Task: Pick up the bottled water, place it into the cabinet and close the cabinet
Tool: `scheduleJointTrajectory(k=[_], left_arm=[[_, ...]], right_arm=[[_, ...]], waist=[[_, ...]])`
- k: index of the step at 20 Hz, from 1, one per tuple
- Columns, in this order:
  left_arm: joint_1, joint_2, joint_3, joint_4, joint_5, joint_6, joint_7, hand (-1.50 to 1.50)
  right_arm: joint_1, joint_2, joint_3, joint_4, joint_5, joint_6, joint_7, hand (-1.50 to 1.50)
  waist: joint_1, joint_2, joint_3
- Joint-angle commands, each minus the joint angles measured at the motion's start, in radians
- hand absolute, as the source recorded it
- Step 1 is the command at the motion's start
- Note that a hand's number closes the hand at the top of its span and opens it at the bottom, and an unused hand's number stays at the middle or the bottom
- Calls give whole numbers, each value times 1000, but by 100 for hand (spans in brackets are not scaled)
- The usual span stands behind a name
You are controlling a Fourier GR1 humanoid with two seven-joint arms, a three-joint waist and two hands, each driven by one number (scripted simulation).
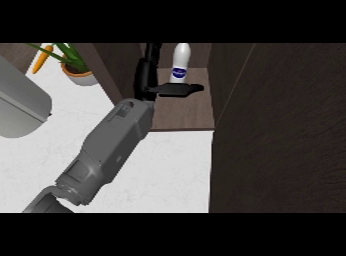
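The bottled water (180, 62), white with a blue label, stands upright on the brown shelf (187, 112) inside the open cabinet. My left hand (148, 75) reaches into the cabinet just left of the bottle. Its fingers are straight and point away from me, and the thumb (182, 89) sticks out to the right, just in front of the bottle's base. The hand is open and nothing is held in it. The grey forearm (109, 145) runs from the lower left up to the cabinet. The right hand does not show.
The dark cabinet door (287, 130) stands open and fills the right side. A potted plant (78, 70) and a carrot (40, 59) sit at the back left. A large grey rounded object (13, 100) lies at the left on the white counter (168, 170).
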Motion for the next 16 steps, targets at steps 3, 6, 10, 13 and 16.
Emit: scheduleJointTrajectory(k=[3, 6, 10, 13, 16], left_arm=[[199, -2, -148, -265, 62, -49, 22, -150], [252, -2, -162, -333, 89, -103, 41, -150], [394, 2, -222, -510, 45, -113, 19, -150], [448, 36, -242, -669, 35, -71, 82, -150], [572, 58, -304, -814, 27, -92, 111, -150]], right_arm=[[31, -14, 8, -102, -11, -17, 56, -150], [16, -6, 38, -102, 23, -19, 42, -150], [11, 15, 88, -133, 61, -62, 97, -150], [33, -46, -54, -136, -53, -21, 56, -150], [29, -15, 52, -137, 74, -53, 80, -150]], waist=[[16, -7, 0], [11, -3, 0], [30, -2, -1], [28, -4, 1], [32, -4, 0]])
